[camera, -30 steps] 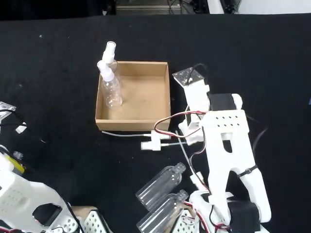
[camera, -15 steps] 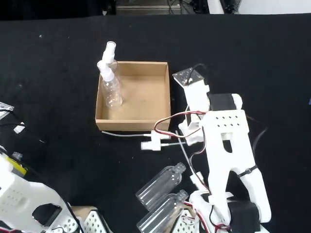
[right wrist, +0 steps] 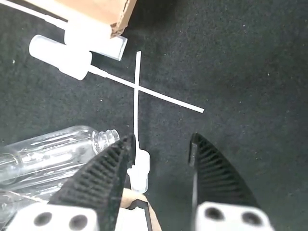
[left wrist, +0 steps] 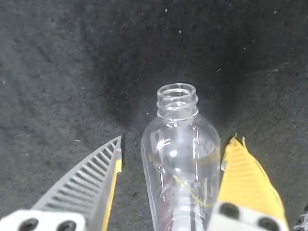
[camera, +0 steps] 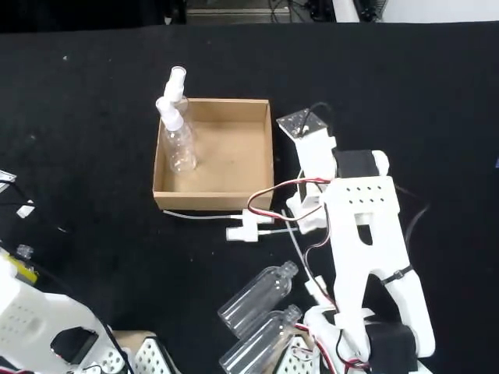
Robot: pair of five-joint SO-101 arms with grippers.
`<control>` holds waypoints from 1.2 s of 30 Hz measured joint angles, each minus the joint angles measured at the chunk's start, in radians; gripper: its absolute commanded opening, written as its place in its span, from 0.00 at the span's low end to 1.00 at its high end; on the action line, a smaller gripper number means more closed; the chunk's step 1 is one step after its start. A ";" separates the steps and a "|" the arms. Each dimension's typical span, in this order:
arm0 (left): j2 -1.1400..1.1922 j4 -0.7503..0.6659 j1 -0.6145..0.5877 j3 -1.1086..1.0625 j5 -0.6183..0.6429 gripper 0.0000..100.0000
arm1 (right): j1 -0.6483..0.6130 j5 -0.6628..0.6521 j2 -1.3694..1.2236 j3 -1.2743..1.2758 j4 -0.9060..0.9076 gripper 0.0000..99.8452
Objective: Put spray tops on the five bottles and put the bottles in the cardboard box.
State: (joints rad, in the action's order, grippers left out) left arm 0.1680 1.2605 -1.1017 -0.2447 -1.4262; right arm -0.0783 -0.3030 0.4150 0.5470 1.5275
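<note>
The cardboard box point(camera: 234, 195) stands mid-table, and two bottles with spray tops point(camera: 178, 132) stand at its left wall. My left gripper point(left wrist: 177, 140) is open around a clear open-necked bottle point(left wrist: 178, 139), whose neck point(camera: 25, 251) shows above the left arm at the near left edge. Two more open bottles point(camera: 256, 298) lie near the right arm's base. My right gripper point(right wrist: 162, 139) hangs open over the cloth, with a small spray top point(right wrist: 139, 174) lying beside one finger, its tube pointing towards the box corner point(right wrist: 96, 10). Two loose spray tops point(right wrist: 79, 48) lie by that corner.
The white right arm point(camera: 362, 234) with its red and white cables stretches over the table to the right of the box. One open bottle's neck point(right wrist: 106, 137) lies close to the right gripper. A small white part of the left arm shows at the left edge.
The left arm has shifted slightly towards the near left edge with the bottle between its open jaws. The right arm and the other things have not moved.
</note>
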 measured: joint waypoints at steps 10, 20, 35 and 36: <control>-0.006 0.000 0.003 -0.048 -0.002 0.03 | 0.000 0.000 0.000 -0.003 0.020 0.17; -0.003 0.006 -0.002 -0.012 0.126 0.11 | 0.000 0.000 0.147 -0.155 0.147 0.17; -0.002 0.028 -0.026 0.038 0.051 0.28 | 0.000 0.000 0.176 -0.155 0.164 0.17; -0.002 0.041 -0.032 0.057 0.043 0.28 | 0.000 0.000 0.176 -0.155 0.164 0.17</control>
State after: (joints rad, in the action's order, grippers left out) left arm 0.1665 1.3019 -1.1339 -0.1880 -1.3832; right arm -0.0783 -0.3030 0.5915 0.3920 1.6916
